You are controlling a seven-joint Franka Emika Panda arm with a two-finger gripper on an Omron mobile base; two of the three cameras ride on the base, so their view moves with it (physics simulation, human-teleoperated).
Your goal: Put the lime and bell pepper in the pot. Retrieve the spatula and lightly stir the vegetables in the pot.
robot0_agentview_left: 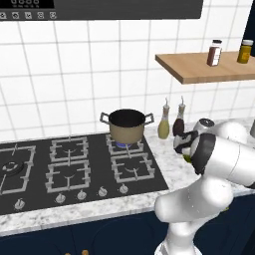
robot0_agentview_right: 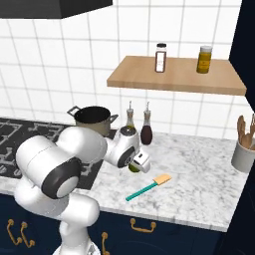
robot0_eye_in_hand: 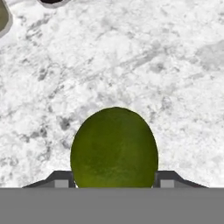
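My gripper (robot0_agentview_right: 134, 166) is shut on the lime (robot0_eye_in_hand: 113, 148), a yellow-green fruit held between both fingertips low over the marble counter. The lime (robot0_agentview_right: 133, 168) sits right of the stove, near the two bottles. The tan pot (robot0_agentview_left: 127, 124) stands on the back right burner, to the gripper's left and further back; its dark inside looks empty. The pot (robot0_agentview_right: 93, 119) is partly behind my arm in the right base view. The spatula (robot0_agentview_right: 148, 187) with its teal handle lies flat on the counter just in front and right of the gripper. The bell pepper is out of view.
A yellow-green bottle (robot0_agentview_left: 164, 124) and a dark bottle (robot0_agentview_left: 178, 123) stand behind the gripper by the wall. A wooden shelf (robot0_agentview_right: 174, 74) with two jars hangs above. A grey crock (robot0_agentview_right: 244, 155) of wooden utensils stands far right. A blue flame (robot0_agentview_left: 122, 145) burns under the pot.
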